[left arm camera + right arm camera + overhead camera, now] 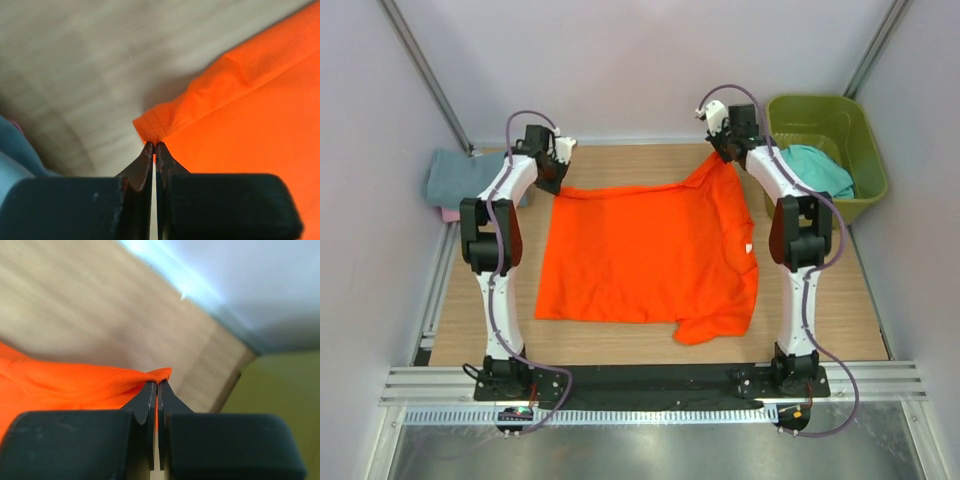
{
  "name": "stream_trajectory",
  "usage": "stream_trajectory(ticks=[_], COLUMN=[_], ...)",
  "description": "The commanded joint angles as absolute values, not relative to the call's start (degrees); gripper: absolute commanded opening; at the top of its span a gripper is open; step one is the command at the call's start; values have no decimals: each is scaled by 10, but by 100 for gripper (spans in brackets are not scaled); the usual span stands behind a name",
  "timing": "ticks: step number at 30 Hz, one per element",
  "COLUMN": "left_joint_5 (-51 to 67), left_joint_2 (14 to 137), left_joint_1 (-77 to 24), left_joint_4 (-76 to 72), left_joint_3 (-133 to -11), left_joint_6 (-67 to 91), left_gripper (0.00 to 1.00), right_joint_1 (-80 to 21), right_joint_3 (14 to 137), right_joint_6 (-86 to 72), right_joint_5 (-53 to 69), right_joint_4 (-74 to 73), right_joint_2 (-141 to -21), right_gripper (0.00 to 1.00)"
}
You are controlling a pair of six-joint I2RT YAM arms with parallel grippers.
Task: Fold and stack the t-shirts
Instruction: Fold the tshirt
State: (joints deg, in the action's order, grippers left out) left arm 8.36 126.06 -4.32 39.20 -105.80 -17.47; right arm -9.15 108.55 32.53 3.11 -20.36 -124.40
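The left claw (155, 146) is closed, and its two dark fingers (142, 167) meet at the tips. Between the tips it pinches one corner of the orange t-shirt (250, 125). The cloth rises into a small wrinkled peak at the pinch, and from there it spreads to the right over the pale wooden table (90, 65). At the left edge lies a grey-blue cloth (15, 155), blurred, apart from the orange one.
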Motion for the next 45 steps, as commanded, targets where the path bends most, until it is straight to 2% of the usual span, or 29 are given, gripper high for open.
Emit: stream_trajectory(ticks=[1,3,8,16,23,26,45], left_joint_5=[77,76,61,47,55,66,83], left_joint_2=[1297,1331,1361,1370,1289,1236,1153], left_joint_1=[-40,-40,-39,-38,-37,-38,-37], left_joint_4=[361,370,343,330,330,333,341], left_joint_3=[-1156,-1200,-1221,-1231,-1150,-1102,-992], left_joint_6=[-185,-183,-171,-143,-158,-162,-160], left_gripper=[0,0,0,0,0,0,0], right_joint_1=[-89,-89,-91,-90,-80,-80,-98], right_joint_3=[1232,1256,1254,1199,1118,1025,811], right_joint_6=[342,352,337,308,301,288,272], right_joint_5=[23,22,11,3,5,10,24], right_joint_4=[-175,-174,-151,-140,-153,-153,-170], right_joint_2=[-1306,-1338,-1366,-1347,-1260,-1167,-1004], right_gripper=[1,1,1,1,1,1,1])
